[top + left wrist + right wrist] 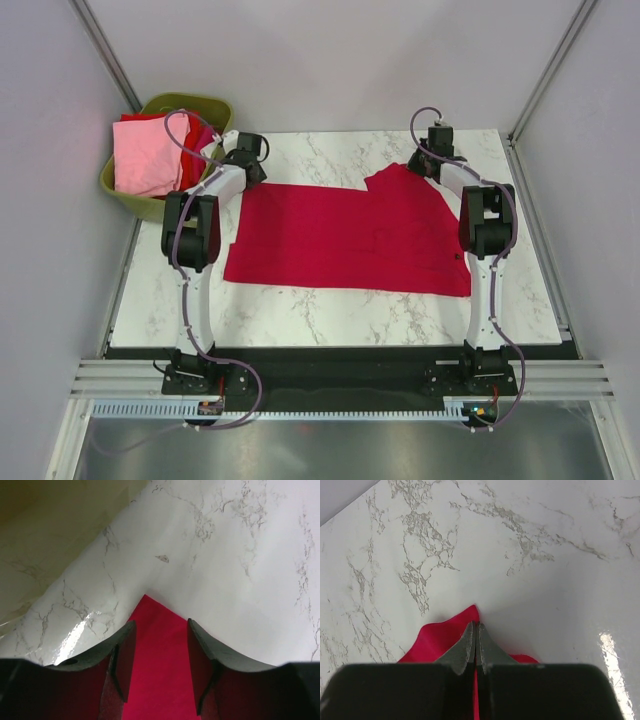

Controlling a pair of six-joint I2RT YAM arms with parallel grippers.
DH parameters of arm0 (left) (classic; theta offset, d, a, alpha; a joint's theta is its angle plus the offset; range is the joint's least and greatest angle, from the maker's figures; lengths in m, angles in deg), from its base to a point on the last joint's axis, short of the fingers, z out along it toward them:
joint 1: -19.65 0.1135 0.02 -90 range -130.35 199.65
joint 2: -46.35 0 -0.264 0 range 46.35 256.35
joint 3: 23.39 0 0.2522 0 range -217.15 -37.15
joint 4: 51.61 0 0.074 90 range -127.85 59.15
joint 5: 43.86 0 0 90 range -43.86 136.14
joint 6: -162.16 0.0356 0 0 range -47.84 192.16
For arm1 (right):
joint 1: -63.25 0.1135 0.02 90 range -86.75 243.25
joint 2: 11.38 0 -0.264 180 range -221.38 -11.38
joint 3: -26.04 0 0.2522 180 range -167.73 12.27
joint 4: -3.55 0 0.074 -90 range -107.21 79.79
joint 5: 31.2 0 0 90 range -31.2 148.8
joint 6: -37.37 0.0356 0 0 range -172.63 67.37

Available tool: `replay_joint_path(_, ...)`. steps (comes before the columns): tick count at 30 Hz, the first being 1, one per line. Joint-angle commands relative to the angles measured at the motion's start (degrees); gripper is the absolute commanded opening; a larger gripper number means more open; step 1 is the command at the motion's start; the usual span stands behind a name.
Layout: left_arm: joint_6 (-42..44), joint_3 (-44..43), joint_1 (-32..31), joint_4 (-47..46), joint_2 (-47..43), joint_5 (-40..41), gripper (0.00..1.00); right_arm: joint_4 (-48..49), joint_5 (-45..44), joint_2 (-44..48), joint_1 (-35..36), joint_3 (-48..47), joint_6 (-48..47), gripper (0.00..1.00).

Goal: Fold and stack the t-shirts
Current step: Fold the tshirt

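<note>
1. Left pincer (161, 625) has its fingers apart, one on each side of a pointed corner of the crimson t-shirt (340, 240). The tip of that corner reaches just ahead of the fingertips. I cannot tell whether the fingers touch the cloth.
2. Right pincer (476, 627) has its fingers pressed together on a small peak of the same shirt. A red strip shows between them, and cloth spreads out on both sides behind the tips.
3. Between the two pincers the shirt lies spread flat on the marble bench (300, 310). The edge beside the right pincer is drawn up into a flap.
4. Ahead of both pincers there is only bare bench.
5. Just beside the left pincer, on its outer side, stands an olive-green basket (190, 102). A pink t-shirt (145, 155) is draped over it, with darker red cloth beneath.
</note>
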Motion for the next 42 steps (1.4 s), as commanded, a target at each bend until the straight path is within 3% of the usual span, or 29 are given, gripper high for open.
replay_joint_path(1,-2.1,-2.8,0.3,3.0,1.7,-1.2,0.52,0.1,1.0,3.3,-0.2,1.4,0.8,0.00)
replay_joint_path(8,-1.9,-3.1,0.5,3.5,2.0,-2.1,0.44,1.6,1.4,6.0,-0.9,4.1,1.1,0.00)
replay_joint_path(11,-1.3,-3.0,0.4,3.8,1.9,-2.5,0.30,3.1,1.7,8.4,-1.3,6.6,1.4,0.00)
replay_joint_path(17,-1.3,-3.1,0.6,3.9,2.1,-2.9,0.10,5.1,1.4,11.0,-1.5,10.6,1.6,0.00)
replay_joint_path(19,-1.7,-3.1,0.7,4.4,2.0,-2.5,0.18,5.2,1.7,10.9,-1.6,10.6,1.6,0.00)
replay_joint_path(20,-2.5,-2.9,0.6,4.7,1.8,-1.2,0.32,5.2,1.8,10.9,-1.6,10.6,1.7,0.00)
replay_joint_path(22,-2.9,-2.4,0.6,5.0,1.5,-0.6,0.39,5.5,1.9,10.9,-1.6,11.0,1.8,0.00)
replay_joint_path(27,-3.4,-0.6,0.3,5.2,0.1,-0.4,0.35,5.8,2.1,11.5,-1.6,12.0,2.1,0.00)
replay_joint_path(31,2.2,1.5,-2.0,-0.2,-1.3,0.5,0.37,7.2,2.6,11.7,-1.6,12.4,2.5,0.00)
replay_joint_path(38,14.2,-3.6,-5.5,-1.5,-0.9,9.8,0.45,7.7,3.5,11.5,-1.7,12.6,2.8,0.00)
replay_joint_path(42,16.9,-3.5,-5.5,0.3,-2.0,7.7,0.52,7.8,3.6,11.4,-1.7,12.6,3.0,0.00)
